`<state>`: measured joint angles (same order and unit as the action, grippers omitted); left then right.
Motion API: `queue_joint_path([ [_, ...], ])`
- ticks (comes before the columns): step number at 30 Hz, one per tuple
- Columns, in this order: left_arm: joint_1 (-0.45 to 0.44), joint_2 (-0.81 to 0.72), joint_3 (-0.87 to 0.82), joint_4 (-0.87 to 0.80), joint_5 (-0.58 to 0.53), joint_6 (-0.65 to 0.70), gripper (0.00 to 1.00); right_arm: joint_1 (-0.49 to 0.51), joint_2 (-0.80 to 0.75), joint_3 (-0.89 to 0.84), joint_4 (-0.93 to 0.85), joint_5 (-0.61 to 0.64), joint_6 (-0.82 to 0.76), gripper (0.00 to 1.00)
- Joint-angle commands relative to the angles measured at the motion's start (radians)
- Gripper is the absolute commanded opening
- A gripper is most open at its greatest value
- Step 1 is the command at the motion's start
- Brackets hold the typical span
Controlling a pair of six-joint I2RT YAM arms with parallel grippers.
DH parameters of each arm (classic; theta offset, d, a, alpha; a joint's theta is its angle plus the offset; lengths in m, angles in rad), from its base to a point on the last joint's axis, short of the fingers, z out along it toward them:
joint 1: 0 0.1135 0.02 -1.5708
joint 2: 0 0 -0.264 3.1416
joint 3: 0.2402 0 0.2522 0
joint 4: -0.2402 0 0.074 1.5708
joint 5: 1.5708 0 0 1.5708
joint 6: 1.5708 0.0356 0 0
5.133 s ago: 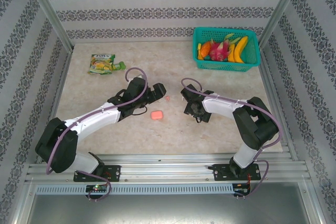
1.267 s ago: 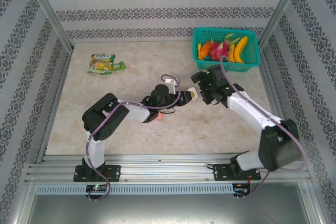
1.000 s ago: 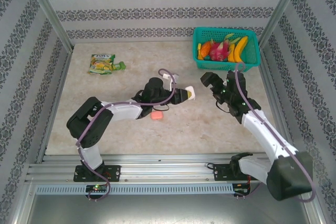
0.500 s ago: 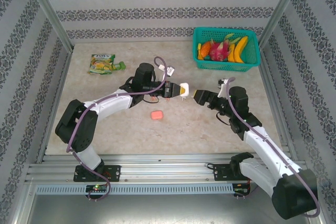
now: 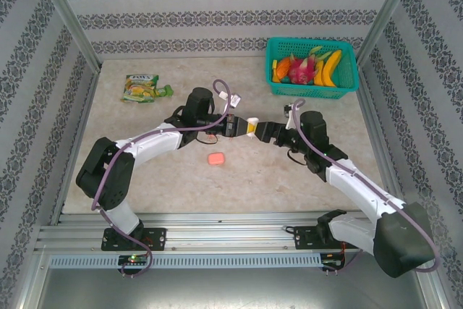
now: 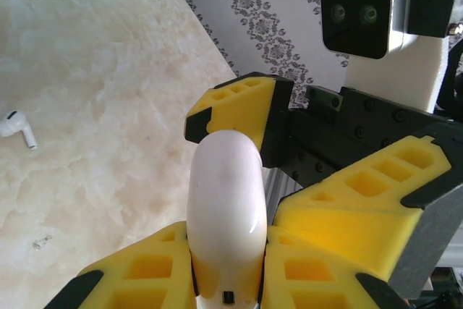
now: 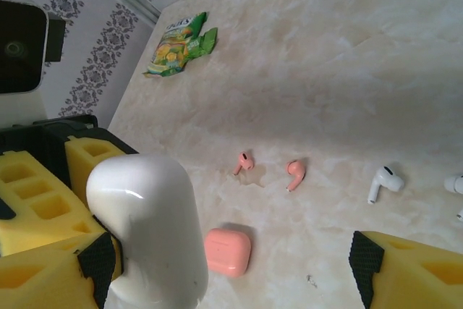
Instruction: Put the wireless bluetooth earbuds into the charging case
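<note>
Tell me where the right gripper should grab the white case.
I'd take the white case by the rounded end sticking out of the left gripper. Bring the right gripper head-on from the opposite side, jaws open either side.

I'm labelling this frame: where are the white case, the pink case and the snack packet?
white case (image 7: 148,215): right wrist view, rounded side.
pink case (image 7: 228,252): right wrist view, top face.
snack packet (image 7: 177,47): right wrist view, printed middle.
</note>
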<state>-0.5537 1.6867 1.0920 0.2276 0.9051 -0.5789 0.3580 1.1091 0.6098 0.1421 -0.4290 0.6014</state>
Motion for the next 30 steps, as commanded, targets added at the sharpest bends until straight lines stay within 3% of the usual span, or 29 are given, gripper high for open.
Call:
queue_joint_path([
  [1, 0.001, -0.037, 0.019, 0.009, 0.033, 0.02, 0.0, -0.007, 0.023, 0.016, 0.024, 0.04, -0.022, 0.84],
  [9, 0.009, -0.097, 0.017, 0.01, 0.032, 0.024, 0.0, -0.097, 0.015, -0.066, 0.047, 0.041, 0.015, 0.8],
  [17, 0.019, -0.117, -0.004, 0.022, 0.031, 0.02, 0.0, -0.113, -0.042, -0.058, 0.019, -0.026, 0.042, 0.8],
  [23, 0.044, -0.114, -0.079, 0.197, 0.044, -0.075, 0.0, -0.119, -0.101, -0.017, 0.005, -0.174, 0.056, 0.8],
  [30, 0.073, -0.084, -0.127, 0.411, 0.056, -0.209, 0.0, -0.121, -0.046, 0.022, 0.085, -0.255, 0.105, 0.75],
])
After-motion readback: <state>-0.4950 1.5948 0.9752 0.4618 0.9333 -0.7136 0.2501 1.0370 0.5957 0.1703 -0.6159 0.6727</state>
